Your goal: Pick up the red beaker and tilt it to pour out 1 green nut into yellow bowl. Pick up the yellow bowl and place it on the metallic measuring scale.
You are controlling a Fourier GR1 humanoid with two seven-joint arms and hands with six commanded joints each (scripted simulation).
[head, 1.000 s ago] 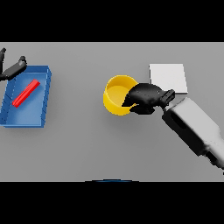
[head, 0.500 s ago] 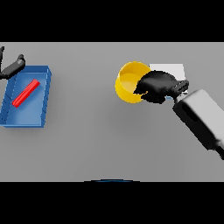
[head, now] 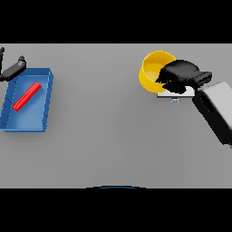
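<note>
Yellow bowl (head: 154,70) sat tilted over scale's (head: 176,94) left edge, right hand (head: 181,76) curled round its right rim. Step: seat bowl. Best practice: level bowl, centre over scale, lower, then release. Left hand (head: 11,70) idle far left of scale, fingers relaxed, beside blue tray (head: 45,102).

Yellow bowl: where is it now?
Head view, upper right: the bowl is held by the right hand, at the scale's left edge.
</note>
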